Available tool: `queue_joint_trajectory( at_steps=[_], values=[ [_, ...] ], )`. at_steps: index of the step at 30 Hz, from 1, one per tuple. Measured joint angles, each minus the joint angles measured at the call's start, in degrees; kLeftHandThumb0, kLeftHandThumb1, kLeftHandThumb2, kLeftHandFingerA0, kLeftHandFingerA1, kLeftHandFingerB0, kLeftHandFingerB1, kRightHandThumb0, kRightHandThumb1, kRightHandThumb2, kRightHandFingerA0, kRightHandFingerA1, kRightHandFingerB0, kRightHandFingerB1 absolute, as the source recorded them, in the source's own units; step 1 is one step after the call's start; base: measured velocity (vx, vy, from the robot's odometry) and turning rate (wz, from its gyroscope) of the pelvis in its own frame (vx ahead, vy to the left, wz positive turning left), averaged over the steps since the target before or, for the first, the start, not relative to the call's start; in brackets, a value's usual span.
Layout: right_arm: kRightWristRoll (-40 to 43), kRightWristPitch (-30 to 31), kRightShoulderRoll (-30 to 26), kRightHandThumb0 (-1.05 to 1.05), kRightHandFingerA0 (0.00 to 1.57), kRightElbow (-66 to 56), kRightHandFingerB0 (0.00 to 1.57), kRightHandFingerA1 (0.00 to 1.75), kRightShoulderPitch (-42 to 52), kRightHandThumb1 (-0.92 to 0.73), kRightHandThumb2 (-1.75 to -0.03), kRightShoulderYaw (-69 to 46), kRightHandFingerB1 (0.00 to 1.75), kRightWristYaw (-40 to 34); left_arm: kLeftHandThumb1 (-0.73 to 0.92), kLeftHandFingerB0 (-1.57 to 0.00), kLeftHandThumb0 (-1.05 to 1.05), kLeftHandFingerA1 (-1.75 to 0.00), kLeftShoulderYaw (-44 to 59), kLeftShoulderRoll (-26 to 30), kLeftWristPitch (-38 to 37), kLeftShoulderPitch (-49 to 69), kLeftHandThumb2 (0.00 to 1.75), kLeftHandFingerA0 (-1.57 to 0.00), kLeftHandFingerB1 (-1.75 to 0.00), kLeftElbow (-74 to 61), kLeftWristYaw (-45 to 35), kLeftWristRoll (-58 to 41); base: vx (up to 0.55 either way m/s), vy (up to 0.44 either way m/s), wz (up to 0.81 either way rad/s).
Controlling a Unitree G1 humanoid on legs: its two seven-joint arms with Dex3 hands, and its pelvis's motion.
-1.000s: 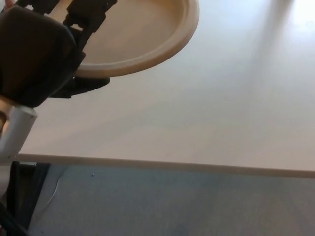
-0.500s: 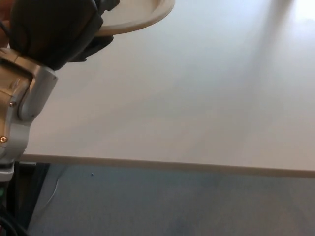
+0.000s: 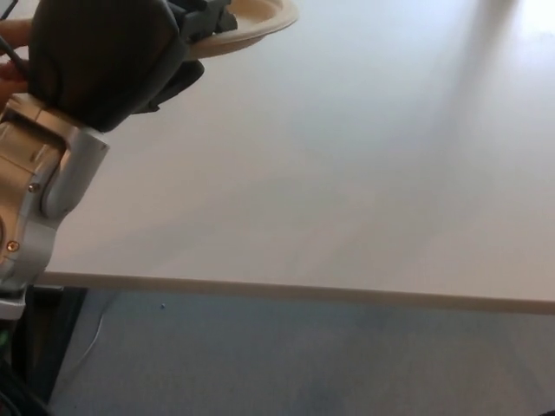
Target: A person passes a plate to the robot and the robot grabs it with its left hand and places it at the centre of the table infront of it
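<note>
Careful — your left robot hand (image 3: 113, 61) grips only the near rim of the paper plate (image 3: 251, 22), far left above the surface (image 3: 347, 173); it could tip or slip free.

no readable text, no labels, no numbers anywhere

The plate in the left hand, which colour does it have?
The plate is plain cream-beige, without pattern; the head view shows only its rim beside the left hand.

A plain indoor workroom, perhaps an office: a bare pale table (image 3: 347, 173) over grey carpet (image 3: 303, 364).
</note>
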Motion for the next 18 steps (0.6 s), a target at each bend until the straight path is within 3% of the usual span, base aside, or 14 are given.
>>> queue_joint_trajectory(
  at_steps=[1, 2, 3, 4, 6, 7, 8, 12, 15, 18],
  values=[
    [0.0, 0.0, 0.0, -0.75, 0.43, 0.0, 0.37, 0.65, 0.0, -0.85, -0.65, 0.1, 0.48, 0.0, 0.62, -0.75, -0.24, -1.42, 0.0, 0.0, 0.0, 0.0, 0.59, -0.87, -0.96, 0.0, 0.8, 0.0, 0.00, 0.000, 0.00],
    [-0.1, 0.0, 0.0, -0.75, 0.42, 0.0, 0.37, 0.64, 0.0, -0.85, -0.65, 0.2, 0.48, 0.0, 0.61, -0.83, -0.24, -1.31, -0.1, 0.0, -0.1, 0.0, 0.59, -0.94, -0.65, 0.0, 1.2, 0.0, 0.00, 0.000, 0.00],
    [-0.1, 0.0, 0.0, -0.75, 0.42, 0.0, 0.37, 0.64, 0.0, -0.85, -0.65, 0.3, 0.48, 0.0, 0.61, -0.83, -0.24, -1.31, -0.1, 0.0, -0.3, 0.0, 0.59, -0.94, -0.65, 0.0, 1.7, 0.0, 0.00, 0.000, 0.00],
    [-0.2, 0.0, 0.0, -0.75, 0.39, 0.0, 0.37, 0.60, -0.1, -0.85, -0.65, 0.3, 0.48, 0.0, 0.61, -0.85, -0.26, -1.20, -0.2, 0.0, -0.4, 0.0, 0.59, -0.98, -0.56, 0.0, 1.9, -0.1, 0.00, 0.000, 0.00],
    [-0.3, 0.1, 0.0, -0.75, 0.38, 0.1, 0.37, 0.60, -0.2, -0.85, -0.65, 0.5, 0.47, 0.0, 0.61, -0.86, -0.27, -1.23, -0.3, 0.0, -0.8, 0.0, 0.59, -0.96, -0.57, 0.4, 2.9, -0.2, 0.00, 0.000, 0.00],
    [-0.4, 0.1, 0.0, -0.70, 0.39, 0.1, 0.29, 0.65, -0.3, -0.64, -1.09, 0.6, 0.56, 0.0, 0.59, -0.84, -0.25, -1.23, -0.4, 0.0, -0.9, -0.1, 0.59, -0.96, -0.56, 0.6, 3.2, -0.2, 0.00, 0.000, 0.00],
    [-0.4, 0.2, 0.0, -0.75, 0.39, 0.1, 0.36, 0.57, -0.6, -0.85, -0.65, 0.6, 0.45, 0.0, 0.60, -0.82, -0.23, -1.23, -0.6, 0.0, -1.1, -0.4, 0.58, -0.94, -0.63, 1.2, 3.7, -0.2, 0.00, 0.000, 0.00],
    [-0.7, 0.5, 0.0, -0.74, 0.39, -0.1, 0.37, 0.57, -1.1, -0.85, -0.65, 0.9, 0.46, 0.0, 0.62, -0.81, -0.26, -1.22, -2.0, -0.2, -1.2, -2.2, 0.59, -0.98, -0.65, 4.2, 4.9, -0.1, 0.00, 0.000, 0.00],
    [-0.9, 0.5, 0.0, -0.75, 0.39, -0.1, 0.37, 0.57, -1.3, -0.86, -0.66, 0.9, 0.46, 0.0, 0.59, -0.87, -0.24, -1.39, -3.7, -0.8, -1.5, -4.0, 0.57, -0.95, -0.57, 8.8, 6.2, -0.1, 0.00, 0.000, 0.00],
    [-1.0, 0.6, -0.1, -0.76, 0.39, 0.0, 0.37, 0.58, -1.4, -0.86, -0.66, 1.0, 0.46, 0.0, 0.59, -0.86, -0.24, -1.45, -5.8, -1.8, -1.5, -5.6, 0.58, -0.93, -0.63, 14.8, 7.7, -0.1, 0.00, 0.000, 0.00]
  ],
)
